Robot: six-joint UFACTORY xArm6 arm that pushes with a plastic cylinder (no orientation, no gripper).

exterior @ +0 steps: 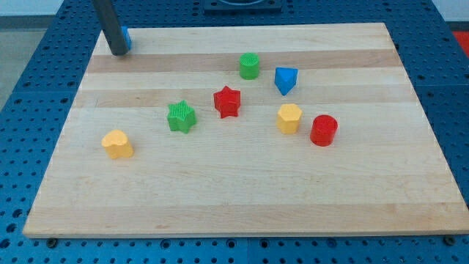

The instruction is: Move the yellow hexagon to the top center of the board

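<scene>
The yellow hexagon (pixel 289 117) sits right of the board's middle, next to the red cylinder (pixel 323 130). My tip (pixel 116 52) rests at the board's top left corner, far from the hexagon. A blue block (pixel 126 38) is mostly hidden behind the rod there; its shape cannot be made out. A red star (pixel 227 101) lies left of the hexagon. A blue block (pixel 286 80) lies above it.
A green cylinder (pixel 249 66) stands near the top centre. A green star (pixel 180 116) lies left of the middle. A yellow heart-shaped block (pixel 117 144) sits at the left. The wooden board (pixel 234 198) lies on a blue perforated table (pixel 29 88).
</scene>
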